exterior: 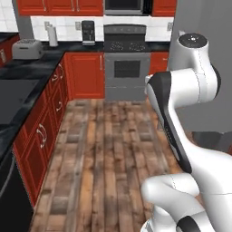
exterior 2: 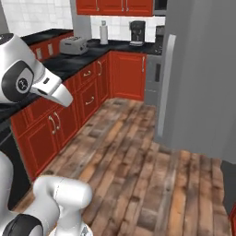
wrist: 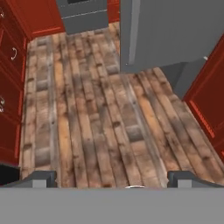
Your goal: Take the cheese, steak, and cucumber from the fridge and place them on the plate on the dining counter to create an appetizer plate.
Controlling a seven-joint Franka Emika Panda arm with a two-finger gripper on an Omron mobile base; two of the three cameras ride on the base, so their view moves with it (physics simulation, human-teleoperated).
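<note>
So the robot's parked in the middle of the kitchen on the wood plank floor [exterior: 99, 154], arm folded up high. In the hand view the gripper [wrist: 113, 178] is pointing down at the floorboards with its two dark finger tips [wrist: 39, 177] spread far apart at the bottom corners, so it's wide open and holding nothing at all.

The fridge [exterior 2: 203, 73] is the big grey slab on the right side of the right base view, door closed, with the long bar handle [exterior 2: 165, 83] running vertically down its left edge. In the hand view it's at the top right, standing on the floor well ahead of the gripper. From the left base view you get only a strip of it behind the white arm [exterior: 190, 86].

Can't see the cheese, steak or cucumber with the door shut like that.

Rest of the room: red cabinets [exterior 2: 69, 115] with a black surface [exterior: 18, 77] along the left wall, a silver toaster [exterior: 27, 49] sitting on that surface near the corner. On the back wall there's a grey stove [exterior: 127, 68], a dark coffee machine [exterior: 88, 32] just left of it, and a white paper towel roll [exterior: 53, 35] between the coffee machine and the toaster. More red cupboards [exterior: 59, 6] hang above.
</note>
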